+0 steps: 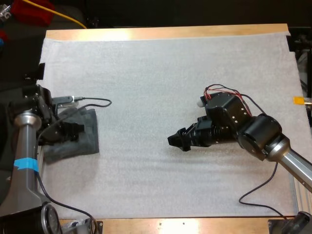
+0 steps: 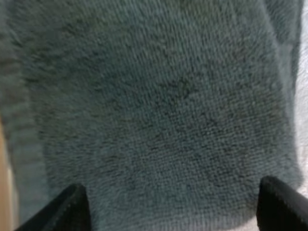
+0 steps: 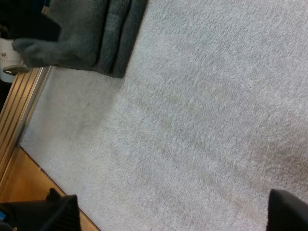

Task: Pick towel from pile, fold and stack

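Grey-green folded towel [image 1: 88, 144] on white mat [image 1: 161, 73], left hand [image 1: 75, 131] released over it, right hand [image 1: 175, 140] released.

No text can be read anywhere. A white part [image 3: 6, 55] at the towel's [image 3: 96, 33] eight o'clock bears small red marks, perhaps a label, too unclear to read.

Wooden table [image 1: 165, 32], its top covered by a white mat [image 1: 156, 68]; bright glare on the near and far wooden edges; darkness beyond the far side.
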You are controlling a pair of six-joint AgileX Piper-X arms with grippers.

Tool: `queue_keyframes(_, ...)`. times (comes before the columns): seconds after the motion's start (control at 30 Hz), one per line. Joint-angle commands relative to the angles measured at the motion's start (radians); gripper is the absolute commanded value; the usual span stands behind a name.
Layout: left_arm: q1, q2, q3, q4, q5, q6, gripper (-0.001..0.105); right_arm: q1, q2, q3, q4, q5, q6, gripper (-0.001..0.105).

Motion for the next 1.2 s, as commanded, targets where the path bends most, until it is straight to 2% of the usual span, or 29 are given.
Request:
queue_keyframes(0.0, -0.004, -0.001, 0.006, -0.021, 0.0, -0.012, 0.068, 0.002, -0.01, -0.003, 0.016, -0.009, -0.003, 0.075)
queue_keyframes(0.17, -0.004, 0.022, 0.037, -0.045, 0.0, -0.012, 0.068, 0.002, -0.01, -0.003, 0.016, -0.009, -0.003, 0.075)
queue_keyframes(0.27, -0.004, 0.056, 0.044, -0.04, 0.027, -0.017, 0.068, 0.002, -0.01, -0.003, 0.016, -0.009, -0.003, 0.075)
queue_keyframes(0.57, -0.004, 0.119, 0.042, -0.044, 0.042, -0.017, 0.068, 0.002, -0.01, -0.003, 0.016, -0.009, -0.003, 0.075)
queue_keyframes(0.7, -0.004, 0.119, 0.011, -0.031, 0.042, -0.017, 0.068, 0.002, -0.01, -0.003, 0.016, -0.009, -0.003, 0.075)
queue_keyframes(1.03, -0.004, 0.068, -0.135, -0.013, 0.042, -0.017, 0.068, 0.002, -0.01, -0.003, 0.016, -0.009, -0.003, 0.075)
queue_keyframes(1.17, -0.004, 0.067, -0.154, -0.034, 0.042, -0.017, 0.068, 0.002, -0.01, -0.003, 0.016, -0.009, -0.003, 0.075)
